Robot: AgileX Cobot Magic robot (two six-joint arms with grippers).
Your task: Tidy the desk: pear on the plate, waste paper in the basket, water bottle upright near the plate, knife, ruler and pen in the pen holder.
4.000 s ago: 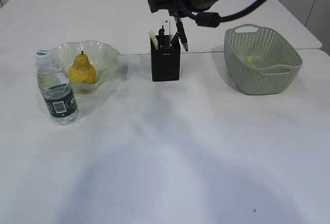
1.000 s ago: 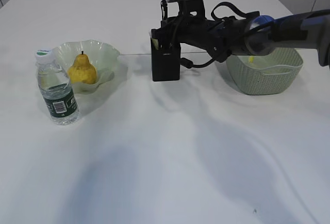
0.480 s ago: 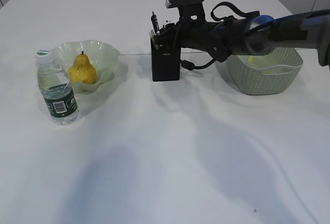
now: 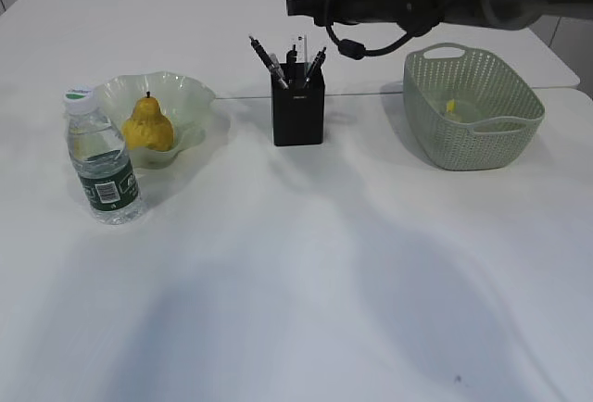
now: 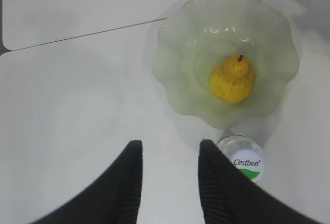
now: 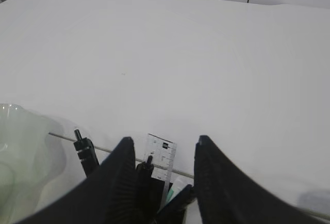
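Note:
The yellow pear (image 4: pixel 148 125) lies on the pale green plate (image 4: pixel 190 96). The water bottle (image 4: pixel 103 163) stands upright just in front of the plate. The black pen holder (image 4: pixel 297 117) holds pens (image 4: pixel 264 57), a clear ruler (image 6: pixel 161 155) and a white-green handle (image 6: pixel 176 187). Yellow waste paper (image 4: pixel 451 106) lies in the green basket (image 4: pixel 477 129). My right gripper (image 6: pixel 164 142) is open and empty above the holder; its arm shows at the top of the exterior view (image 4: pixel 298 4). My left gripper (image 5: pixel 170 152) is open and empty, high above the table.
The left wrist view shows the plate (image 5: pixel 175 69) with the pear (image 5: pixel 232 79) from above. A seam between two tabletops (image 4: pixel 371 94) runs behind the holder. White table surface lies in front of all the objects.
My right gripper has let go in the holder and risen up and back from it. One pen now leans out to the left. Four seconds ago a pen hung above the holder.

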